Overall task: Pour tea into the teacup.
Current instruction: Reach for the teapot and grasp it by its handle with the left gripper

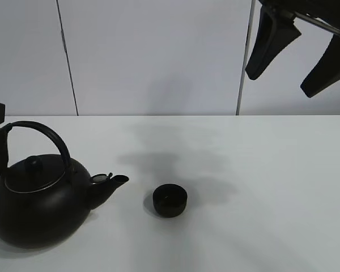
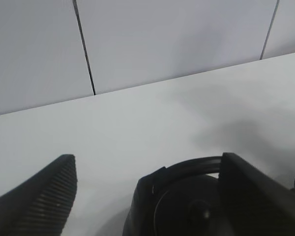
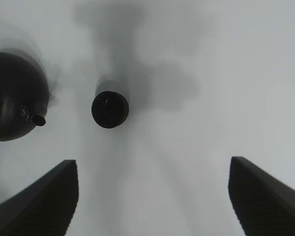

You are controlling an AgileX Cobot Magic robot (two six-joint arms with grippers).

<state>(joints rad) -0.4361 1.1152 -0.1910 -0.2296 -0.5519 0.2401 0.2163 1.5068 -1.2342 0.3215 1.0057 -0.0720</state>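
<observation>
Blk teacup (image 1: 170, 200) sits nr kettle (image 1: 37, 207) spout, not touching.

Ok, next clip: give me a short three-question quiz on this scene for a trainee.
1. True or false: the teacup touches the kettle.
2. The kettle's spout points: A) toward the teacup, B) away from the teacup, C) straight down.
3. Fill in: the right hand hangs above the table with its jaws ____.
Key: 1 false; 2 A; 3 open.
</observation>
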